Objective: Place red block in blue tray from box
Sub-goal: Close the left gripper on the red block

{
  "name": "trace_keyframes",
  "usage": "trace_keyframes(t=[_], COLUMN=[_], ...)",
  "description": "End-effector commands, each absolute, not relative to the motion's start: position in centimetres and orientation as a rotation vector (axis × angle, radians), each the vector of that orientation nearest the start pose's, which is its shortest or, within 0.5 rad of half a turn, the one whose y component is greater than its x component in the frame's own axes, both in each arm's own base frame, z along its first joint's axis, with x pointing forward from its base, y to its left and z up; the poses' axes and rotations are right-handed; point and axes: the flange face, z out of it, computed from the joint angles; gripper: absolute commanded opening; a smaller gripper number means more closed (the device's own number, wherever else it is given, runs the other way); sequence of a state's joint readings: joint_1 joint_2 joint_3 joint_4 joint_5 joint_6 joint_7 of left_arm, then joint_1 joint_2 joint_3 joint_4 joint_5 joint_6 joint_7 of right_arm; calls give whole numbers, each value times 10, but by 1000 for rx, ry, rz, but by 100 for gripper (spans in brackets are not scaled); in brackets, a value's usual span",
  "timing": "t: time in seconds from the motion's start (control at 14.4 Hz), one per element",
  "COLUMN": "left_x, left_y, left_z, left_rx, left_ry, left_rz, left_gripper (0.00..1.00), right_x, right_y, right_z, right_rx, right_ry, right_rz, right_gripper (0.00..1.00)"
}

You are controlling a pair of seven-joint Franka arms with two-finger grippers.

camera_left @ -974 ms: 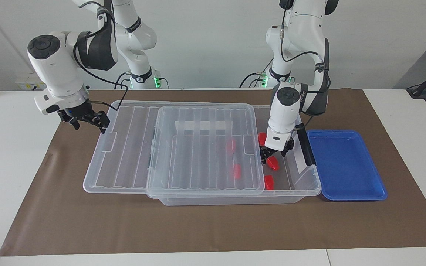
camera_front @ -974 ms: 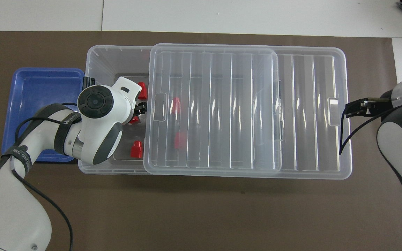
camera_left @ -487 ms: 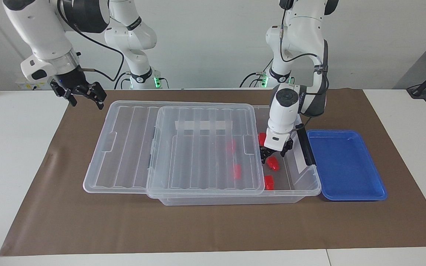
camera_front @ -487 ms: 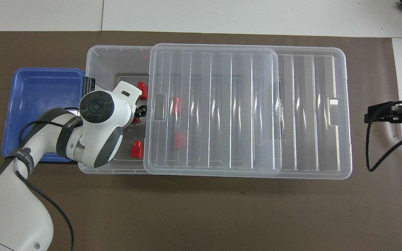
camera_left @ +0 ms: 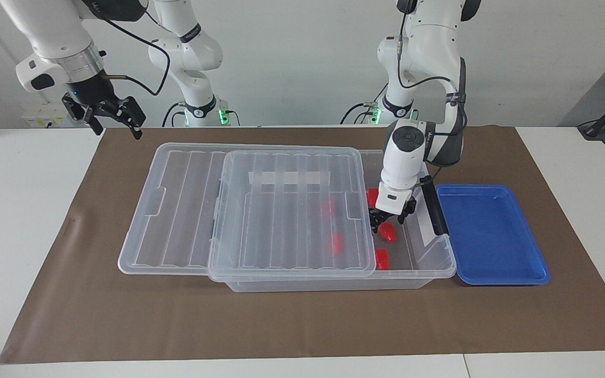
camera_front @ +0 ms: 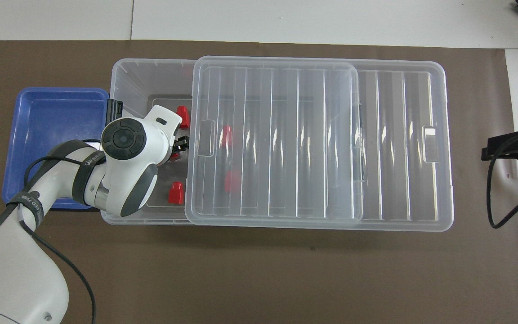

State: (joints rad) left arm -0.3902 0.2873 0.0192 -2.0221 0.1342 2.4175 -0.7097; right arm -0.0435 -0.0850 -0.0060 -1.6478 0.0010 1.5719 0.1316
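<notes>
Facing view: the left gripper (camera_left: 385,223) is down inside the open end of the box (camera_left: 418,273), its fingers straddling a red block (camera_left: 387,232); whether they already pinch it cannot be told. The block is small, bright red, slightly oblong plastic, lying tilted on the box floor. Another red block (camera_left: 382,259) lies farther from the robots, one (camera_left: 371,197) nearer to them, and two more (camera_left: 336,243) show blurred through the lid (camera_left: 292,210). The ribbed clear lid is slid toward the right arm's end, leaving the end by the blue tray (camera_left: 491,236) uncovered. The glossy blue tray sits just beside the box at the left arm's end. The right gripper (camera_left: 107,116) hangs open and holds nothing, raised over the mat's edge at the right arm's end
</notes>
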Motion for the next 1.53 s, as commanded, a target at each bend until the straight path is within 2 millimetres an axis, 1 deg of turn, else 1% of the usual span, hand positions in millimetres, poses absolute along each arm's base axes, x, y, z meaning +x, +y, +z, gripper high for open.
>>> trace_keyframes(t=[0.0, 0.14, 0.35, 0.49, 0.56, 0.63, 0.7, 0.77, 0.84, 0.9, 0.97, 1.04, 1.25, 1.39, 1.46], left_x=[563, 563, 564, 564, 564, 564, 564, 564, 565, 565, 566, 569, 577, 580, 580], left_y=[-220, -220, -222, -222, -222, -222, -221, -221, -221, -221, -221, -223, -223, -228, -234], left_z=[315, 312, 304, 304, 304, 304, 304, 304, 305, 306, 308, 314, 333, 358, 374], left_rx=[-3077, -3077, -3079, -3079, -3079, -3079, -3077, -3075, -3073, -3068, -3060, -3055, -3039, -3017, -3008], left_ry=[-377, -386, -381, -381, -381, -381, -381, -382, -384, -386, -390, -391, -407, -462, -470], left_rz=[-255, -255, -257, -257, -257, -257, -253, -247, -245, -234, -217, -210, -188, -163, -148], left_gripper=[84, 80, 80, 80, 71, 50, 26, 15, 11, 5, 1, 0, 0, 0, 0], right_x=[528, 528, 528, 528, 528, 528, 528, 528, 527, 527, 527, 527, 527, 527, 527], right_y=[-27, -24, -24, -26, -26, -26, -27, -27, -27, -27, -28, -28, -29, -29, -29], right_z=[636, 635, 636, 635, 635, 635, 635, 634, 635, 635, 635, 634, 634, 634, 634], right_rx=[-3104, -3104, -3104, -3104, -3104, -3104, -3104, -3104, -3104, -3104, -3104, -3103, -3103, -3103, -3103], right_ry=[296, 291, 289, 291, 291, 291, 294, 294, 294, 294, 296, 298, 301, 301, 301], right_rz=[-18, -18, -20, -18, -18, -18, -18, -15, -18, -18, -18, -15, -15, -13, -15], right_gripper=[100, 100, 100, 100, 100, 100, 100, 100, 100, 100, 100, 100, 100, 100, 100])
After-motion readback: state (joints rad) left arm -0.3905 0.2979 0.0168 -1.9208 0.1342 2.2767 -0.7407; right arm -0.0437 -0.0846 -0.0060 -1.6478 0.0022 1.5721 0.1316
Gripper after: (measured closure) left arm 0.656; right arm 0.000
